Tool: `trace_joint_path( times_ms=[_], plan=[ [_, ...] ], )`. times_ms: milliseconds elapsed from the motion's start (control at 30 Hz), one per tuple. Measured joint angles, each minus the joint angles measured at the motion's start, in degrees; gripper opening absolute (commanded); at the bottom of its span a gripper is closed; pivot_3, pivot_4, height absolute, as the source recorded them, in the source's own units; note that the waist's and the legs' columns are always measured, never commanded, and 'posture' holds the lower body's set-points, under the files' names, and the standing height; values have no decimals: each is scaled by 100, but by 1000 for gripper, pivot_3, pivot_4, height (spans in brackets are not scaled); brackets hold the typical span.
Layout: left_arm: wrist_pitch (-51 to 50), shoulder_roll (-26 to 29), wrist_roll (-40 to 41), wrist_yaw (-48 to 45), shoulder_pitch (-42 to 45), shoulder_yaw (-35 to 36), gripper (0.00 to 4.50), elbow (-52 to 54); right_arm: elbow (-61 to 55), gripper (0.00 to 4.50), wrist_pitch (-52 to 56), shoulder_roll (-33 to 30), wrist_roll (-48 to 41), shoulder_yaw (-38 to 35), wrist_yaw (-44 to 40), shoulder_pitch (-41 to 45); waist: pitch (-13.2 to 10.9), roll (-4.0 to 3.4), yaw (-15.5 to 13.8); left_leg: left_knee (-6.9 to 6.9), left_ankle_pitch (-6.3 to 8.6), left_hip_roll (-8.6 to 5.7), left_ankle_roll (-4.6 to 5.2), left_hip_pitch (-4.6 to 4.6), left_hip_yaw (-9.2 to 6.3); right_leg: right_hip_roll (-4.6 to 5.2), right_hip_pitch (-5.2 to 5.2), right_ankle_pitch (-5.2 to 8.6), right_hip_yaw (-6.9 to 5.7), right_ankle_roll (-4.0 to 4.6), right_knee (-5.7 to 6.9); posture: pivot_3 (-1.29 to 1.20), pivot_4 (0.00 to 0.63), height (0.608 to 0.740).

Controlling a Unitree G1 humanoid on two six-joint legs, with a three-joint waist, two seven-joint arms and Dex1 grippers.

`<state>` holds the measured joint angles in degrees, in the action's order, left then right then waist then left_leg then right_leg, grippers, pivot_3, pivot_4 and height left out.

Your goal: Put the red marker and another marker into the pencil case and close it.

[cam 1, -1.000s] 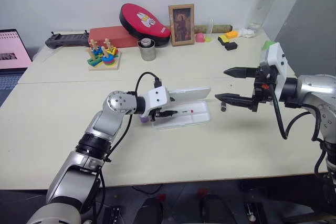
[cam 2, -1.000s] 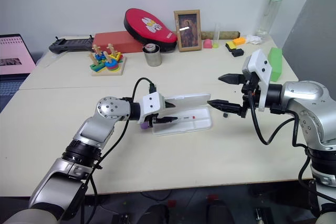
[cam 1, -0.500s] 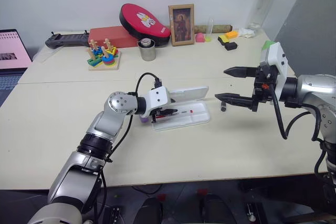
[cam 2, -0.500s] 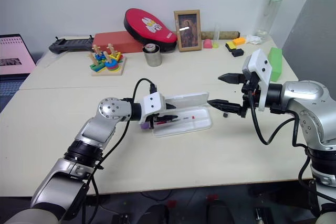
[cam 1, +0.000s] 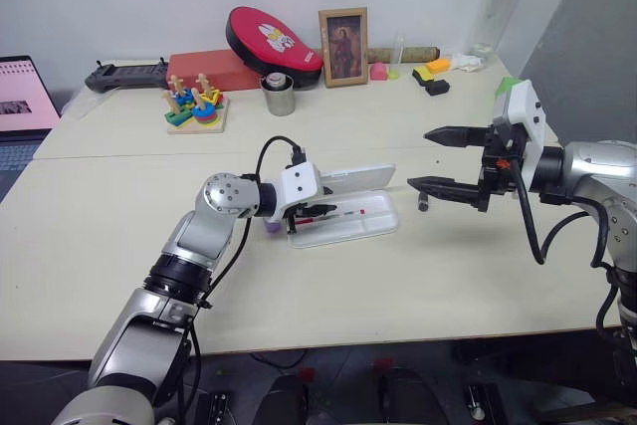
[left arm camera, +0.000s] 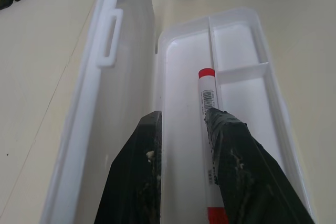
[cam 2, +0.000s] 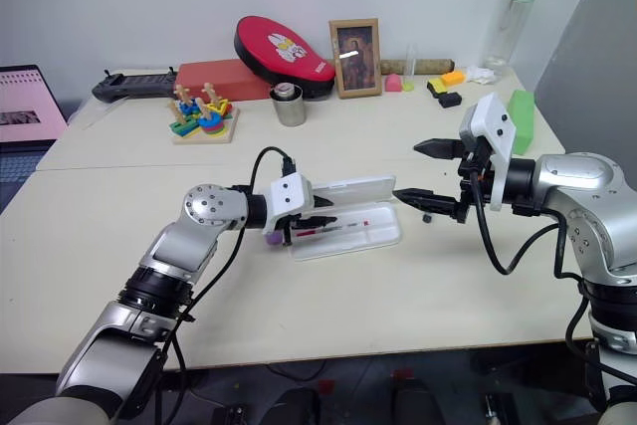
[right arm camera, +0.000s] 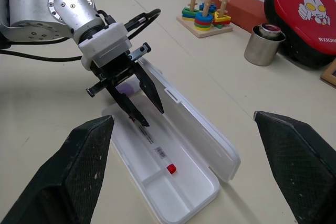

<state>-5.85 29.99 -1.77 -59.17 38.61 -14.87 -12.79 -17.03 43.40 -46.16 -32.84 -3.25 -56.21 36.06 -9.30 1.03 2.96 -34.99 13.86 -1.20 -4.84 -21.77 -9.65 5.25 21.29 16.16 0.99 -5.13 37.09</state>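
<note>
From the head views, the pencil case (cam 1: 343, 221) is lying open on the surface (cam 1: 119, 226), lid standing up, with the purple marker (cam 1: 272, 227) just beside its near end. The right gripper (cam 1: 438, 161) is hovering well apart, jaws spread wide.

In the left wrist view, the left gripper (left arm camera: 184, 124) is reaching into the tray, its jaws narrowly apart, one touching the red marker (left arm camera: 209, 124) lying inside. The pen looks light, stiff and slick; mid-barrel seems the best place to hold it.

In the right wrist view, the thin lid looks flexible, likely best pushed at its edge.
</note>
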Motion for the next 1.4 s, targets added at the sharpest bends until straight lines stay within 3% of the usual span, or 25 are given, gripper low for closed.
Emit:
trace_joint_path(
  times_ms=[200, 333, 433, 633, 733, 833, 1100, 1400],
  plan=[
    [-280, 180, 184, -1, -226, 187, 1446, 544, -1, 4500, 0, -7, 0, 0, 0, 0, 0, -1, 10, 0, 0, 0, 0, 1, 0, 0, 0, 0, 1, 1, 1, 0, 150, 740],
    [-623, 337, 326, -38, -497, 263, 2105, 935, -17, 4500, 1, -5, -6, 13, -1, 13, 0, -1, 12, 0, 0, 1, 0, -1, -1, 0, 1, 0, -1, 0, 0, 0, 150, 740],
    [-2267, 869, 1347, -119, -1468, 1158, 2666, 2536, -9, 4500, 4, -100, -7, -21, -15, -75, 0, -2, 54, 7, 1, 5, 2, 2, 2, -1, 5, 0, 3, 1, 1, 0, 150, 740],
    [-4471, 1001, 2738, 468, -2222, 2417, 3912, 4112, -5, 4500, 12, -100, -107, -6, -115, -72, 1, -1, 17, 1, 0, 5, 3, 11, 1, -1, -12, 0, 1, -1, 1, 0, 150, 740],
    [-5266, 612, 3143, 1158, -2496, 2959, 4452, 4596, 16, 4500, 10, -102, -146, 0, -151, -71, 1, 0, -8, 0, -2, 4, 6, 15, 0, -1, -17, 0, 2, 0, -1, 0, 150, 740],
    [-5786, 81, 3254, 1968, -2785, 3143, 4452, 4889, 75, 4500, 7, -102, -170, 8, -231, -71, 3, 2, -18, -4, -2, 4, 5, 18, 2, -1, -21, -1, 4, 1, 0, 0, 150, 740],
    [-5275, -1786, 1778, 4905, -2633, 2685, 4452, 3889, 193, 4500, -47, -28, -165, 211, -256, 73, 10, 12, -122, -12, -7, 1, 8, 15, 3, -2, -22, -20, 6, 10, -9, 0, 150, 740],
    [-4586, -2037, 1015, 5621, -2226, 1906, 4452, 2839, 214, 4500, -45, -72, -167, 220, -251, 106, 10, 12, -125, -11, -7, -1, 8, 5, 5, -1, -13, -20, 6, 9, -12, 0, 150, 740]
  ],
)
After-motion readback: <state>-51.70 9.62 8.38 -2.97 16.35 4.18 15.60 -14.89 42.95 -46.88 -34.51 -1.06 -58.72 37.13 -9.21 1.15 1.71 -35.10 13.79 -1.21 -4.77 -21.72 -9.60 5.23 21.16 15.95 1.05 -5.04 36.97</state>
